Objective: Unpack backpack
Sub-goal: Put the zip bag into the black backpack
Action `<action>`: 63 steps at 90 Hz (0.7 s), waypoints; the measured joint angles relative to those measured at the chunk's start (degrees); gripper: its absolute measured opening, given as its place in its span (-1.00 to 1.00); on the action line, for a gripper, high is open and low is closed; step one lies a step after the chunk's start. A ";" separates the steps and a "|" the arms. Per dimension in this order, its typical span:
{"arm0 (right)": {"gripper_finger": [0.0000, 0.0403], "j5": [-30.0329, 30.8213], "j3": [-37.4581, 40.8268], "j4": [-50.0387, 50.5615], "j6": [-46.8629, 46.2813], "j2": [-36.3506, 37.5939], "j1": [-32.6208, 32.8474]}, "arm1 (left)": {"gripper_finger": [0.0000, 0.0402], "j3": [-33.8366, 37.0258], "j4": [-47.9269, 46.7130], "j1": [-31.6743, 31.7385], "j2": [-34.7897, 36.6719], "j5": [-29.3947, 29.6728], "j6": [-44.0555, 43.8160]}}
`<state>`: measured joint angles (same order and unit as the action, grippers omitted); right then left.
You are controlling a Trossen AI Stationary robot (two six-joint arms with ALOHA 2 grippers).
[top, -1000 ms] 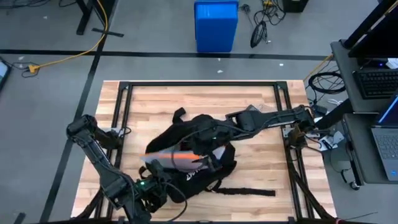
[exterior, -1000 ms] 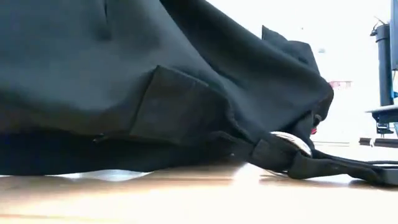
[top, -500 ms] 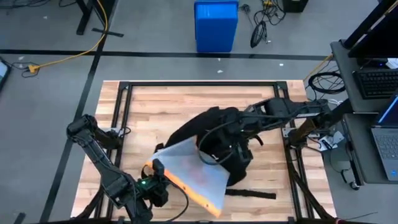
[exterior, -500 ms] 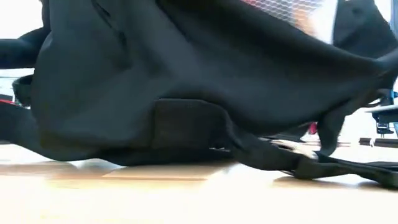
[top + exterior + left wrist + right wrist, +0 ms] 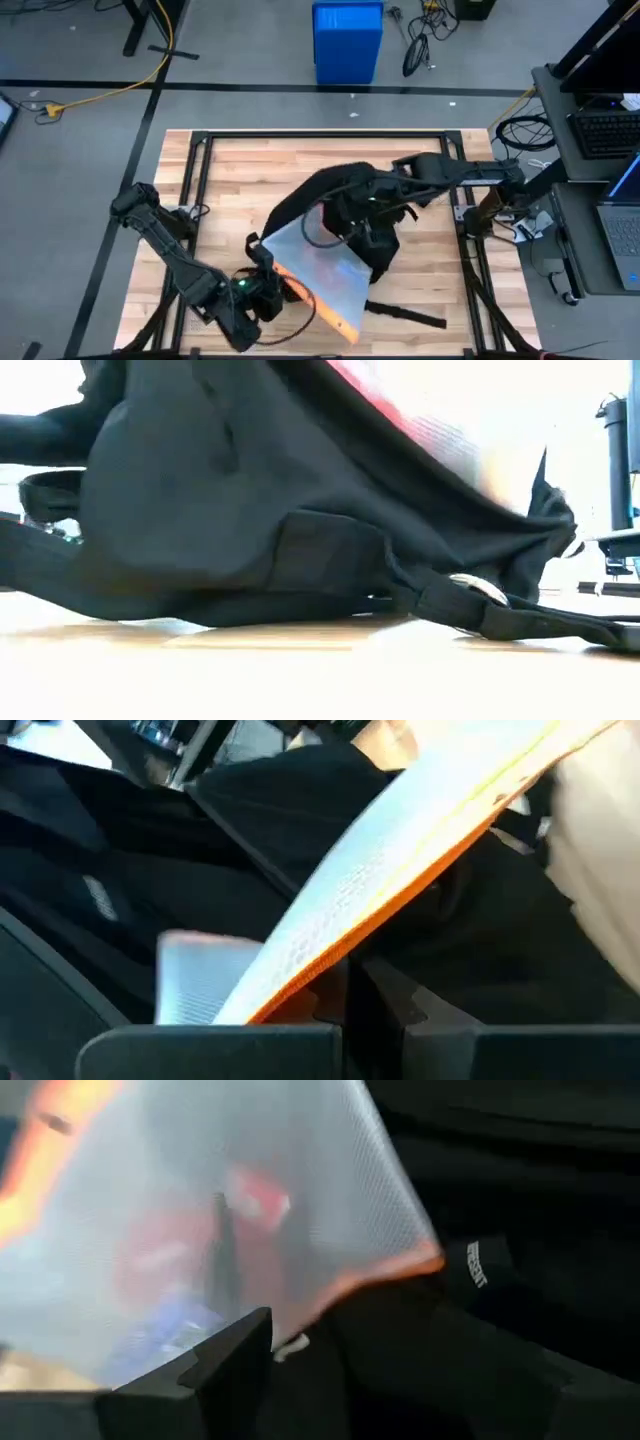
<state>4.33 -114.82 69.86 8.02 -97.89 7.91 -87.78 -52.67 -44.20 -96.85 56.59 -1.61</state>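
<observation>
The black backpack (image 5: 345, 192) is bunched up at the table's middle, held up on its far right side by my right gripper (image 5: 380, 205), which is shut on it. Its lower part rests on the wood (image 5: 250, 490), and one strap (image 5: 405, 315) trails along the table toward the near right. A translucent white mesh pouch (image 5: 320, 272) with an orange edge sticks out of the backpack toward the near side. My left gripper (image 5: 260, 268) is shut on the pouch's near left corner. Red and blue things show dimly inside the pouch (image 5: 200, 1230). My left gripper pinches the pouch's orange-edged corner (image 5: 300, 1002) between its two fingers, coming level from the near left. The pouch slants up and away from the fingers, its other end against the backpack. My right gripper is shut on black backpack fabric (image 5: 330, 1370), coming from the table's right side. Which part of the backpack it has is hidden by the folds. The backpack's upper side is raised while its bottom stays on the table.
A black metal frame (image 5: 320, 135) runs around the wooden tabletop. Bare wood lies at the far left (image 5: 240, 170). A blue bin (image 5: 347, 40) stands on the floor beyond the far edge. A desk with a laptop (image 5: 620, 225) is off to the right.
My right gripper has risen and gone toward the table's far right with the backpack, which has been dragged and bunched up that way. The mesh pouch, held in place by my left gripper, has come farther out of the backpack and now slants up against it.
</observation>
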 joint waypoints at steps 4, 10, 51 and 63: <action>0.28 0.29 2.28 -1.64 1.42 -0.32 -1.05 | -1.00 -0.22 0.67 1.12 -0.03 -0.01 0.46; 0.25 0.34 6.29 -6.01 2.80 -0.65 -2.53 | -1.00 -0.32 2.57 3.43 -0.04 0.01 1.42; 0.07 -42.03 20.49 -13.73 9.17 -0.22 -15.14 | -1.00 -0.41 5.23 17.55 -0.04 -6.95 1.92; 0.06 -54.93 18.42 -4.74 17.46 0.05 -19.84 | -1.00 -0.41 5.47 18.85 -0.04 -7.03 1.68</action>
<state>-50.60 -96.41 65.12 25.48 -97.84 -11.93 -88.18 -47.20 -25.35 -96.88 49.56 0.07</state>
